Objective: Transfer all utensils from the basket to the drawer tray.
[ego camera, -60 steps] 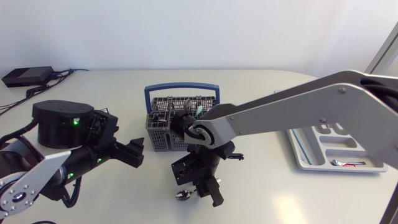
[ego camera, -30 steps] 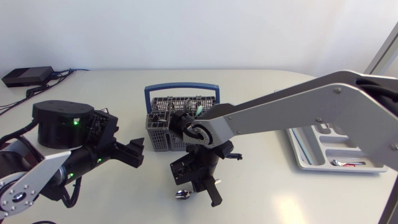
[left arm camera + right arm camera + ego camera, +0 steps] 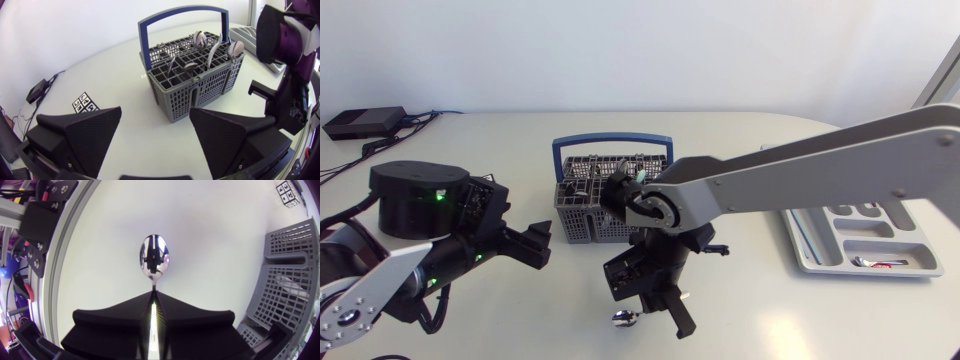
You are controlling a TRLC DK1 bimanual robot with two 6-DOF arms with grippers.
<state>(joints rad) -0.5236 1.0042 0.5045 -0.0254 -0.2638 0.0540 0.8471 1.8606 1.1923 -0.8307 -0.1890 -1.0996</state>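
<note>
Since a second ago the right claw [image 3: 650, 308] has slid rightward with its spoon [image 3: 625, 318], low over the tabletop [image 3: 770, 310] before the basket [image 3: 610, 195]. The handle is hidden under the claw, and the long arm reaches in from the right. The tray [image 3: 860, 240] lies far right.

Left wrist: the left claw [image 3: 155, 135] gapes empty, the basket just ahead, its spoons [image 3: 235, 48] half hidden.

Right wrist: fingers [image 3: 110, 325] clenched on the handle, the bowl poking out ahead.

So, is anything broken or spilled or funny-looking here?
Nothing stands out. The basket stands upright with utensils in it, the tray lies flat, and the right gripper is shut on a spoon near the basket.
</note>
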